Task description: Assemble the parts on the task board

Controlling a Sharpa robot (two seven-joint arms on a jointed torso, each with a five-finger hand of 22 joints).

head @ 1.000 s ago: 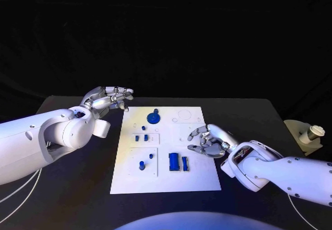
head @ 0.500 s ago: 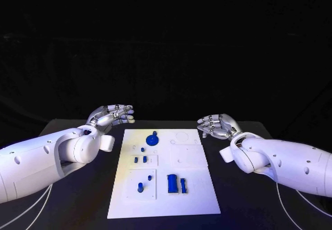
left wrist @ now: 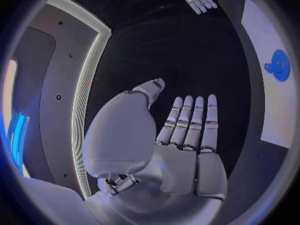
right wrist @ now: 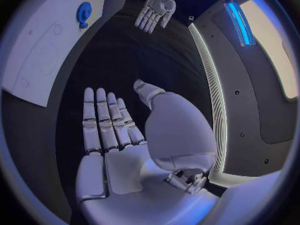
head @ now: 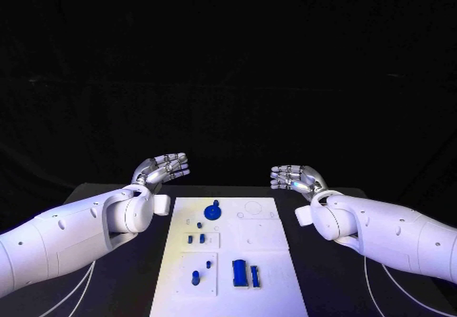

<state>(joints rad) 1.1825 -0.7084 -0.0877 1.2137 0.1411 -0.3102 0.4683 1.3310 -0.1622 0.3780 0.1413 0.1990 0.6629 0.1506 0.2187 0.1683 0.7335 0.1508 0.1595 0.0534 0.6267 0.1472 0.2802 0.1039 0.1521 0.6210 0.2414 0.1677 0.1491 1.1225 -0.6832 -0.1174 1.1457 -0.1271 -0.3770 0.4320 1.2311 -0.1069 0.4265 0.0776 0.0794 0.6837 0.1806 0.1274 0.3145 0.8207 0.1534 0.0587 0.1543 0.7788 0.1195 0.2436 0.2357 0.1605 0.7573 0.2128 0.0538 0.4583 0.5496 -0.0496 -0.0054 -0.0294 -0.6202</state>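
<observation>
Both hands are up and off the work; the left hand (head: 162,169) sits in the middle left of the head view, fingers loosely apart and holding nothing; the right hand (head: 293,177) mirrors it in the middle right, released as well, nothing in it. The wrist views agree; each palm is flat, fingers straight and side by side, nothing between them.

The task board (head: 259,247) lies in the lower middle of the head view on the black table (head: 323,271), between the two arms; the hands hover past its far end, well apart from it. On it, the round blue part (head: 212,212) sits near the top, two small blue pieces (head: 195,239) stand in the panel just below, two small blue pegs (head: 201,272) lower down, and a pair of upright blue blocks (head: 244,273) just to their right, close together.

The risk from here, as I judge it: the parts are small and crowded; a wide hand reaching for one block could knock its neighbour over, or nudge the board across the table; the pegs look easy to fumble and roll. Which parts are already seated and which are loose I cannot tell; choosing the wrong one would cost time.
</observation>
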